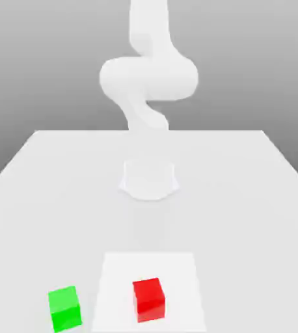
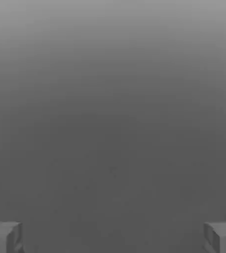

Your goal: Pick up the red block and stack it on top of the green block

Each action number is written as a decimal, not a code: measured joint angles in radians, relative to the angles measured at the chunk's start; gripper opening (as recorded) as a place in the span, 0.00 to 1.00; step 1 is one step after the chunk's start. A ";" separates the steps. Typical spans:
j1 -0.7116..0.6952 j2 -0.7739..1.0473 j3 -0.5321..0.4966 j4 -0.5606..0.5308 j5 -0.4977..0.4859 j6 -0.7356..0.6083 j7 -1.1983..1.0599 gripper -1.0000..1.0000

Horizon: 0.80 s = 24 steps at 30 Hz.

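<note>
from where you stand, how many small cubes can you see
2. The red cube sits on the pale square patch; the green cube sits beside that patch, on the exterior view's left. Others outside the views can't be ruled out.

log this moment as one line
end effector: open, empty | red block: on white square | green block: beside square, unstacked

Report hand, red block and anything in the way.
Hand open and empty. Red block on white square. Nothing seen stacked on it.
</note>
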 joint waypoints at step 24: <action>0.056 0.875 -0.053 -0.223 0.027 0.387 -0.235 0.50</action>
